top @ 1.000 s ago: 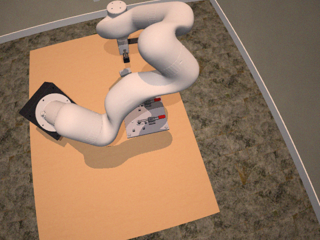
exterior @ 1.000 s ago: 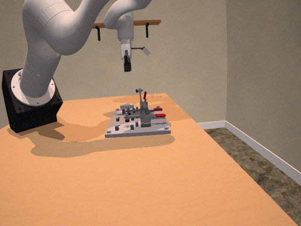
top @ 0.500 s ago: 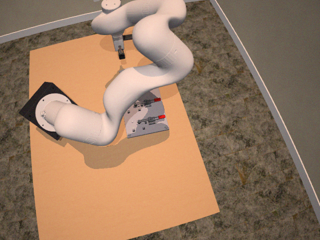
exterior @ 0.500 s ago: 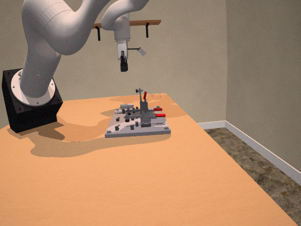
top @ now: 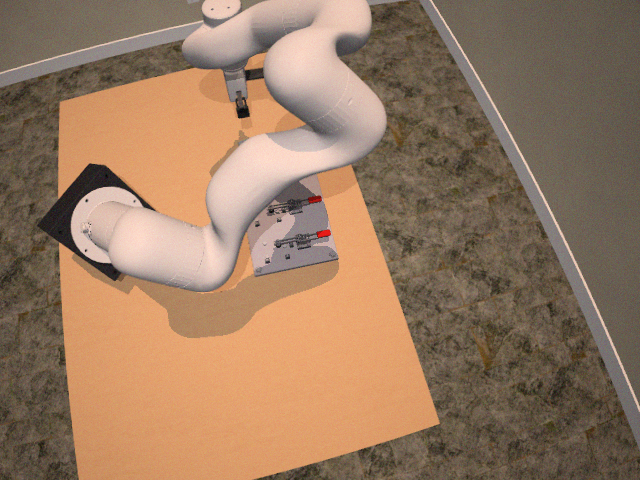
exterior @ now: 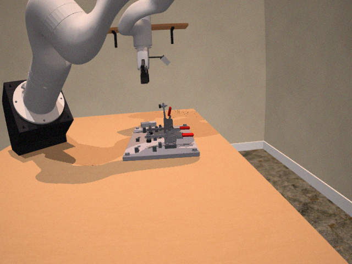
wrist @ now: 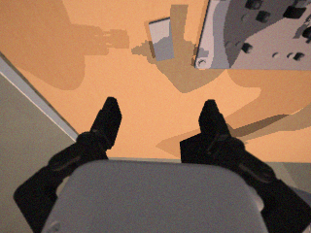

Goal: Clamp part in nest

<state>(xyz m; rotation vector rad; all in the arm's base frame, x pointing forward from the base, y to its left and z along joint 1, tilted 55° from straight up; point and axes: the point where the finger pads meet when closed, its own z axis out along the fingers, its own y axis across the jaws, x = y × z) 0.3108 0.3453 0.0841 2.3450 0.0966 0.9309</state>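
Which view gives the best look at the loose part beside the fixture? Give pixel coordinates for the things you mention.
The wrist view: it shows the top face of the part point(exterior: 148, 124) point(wrist: 161, 41) nearly whole, partly shadowed. The exterior view shows it small, behind the fixture point(top: 294, 268) point(exterior: 161, 157) point(wrist: 233, 63). In the top view, the arm point(top: 248, 175) point(exterior: 82, 37) hides most or all of it.

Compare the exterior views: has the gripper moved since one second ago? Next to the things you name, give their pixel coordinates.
Yes. The gripper point(top: 242, 112) point(exterior: 144, 80) point(wrist: 159, 108) has shifted left in that view, farther from the right shelf bracket point(exterior: 171, 36).
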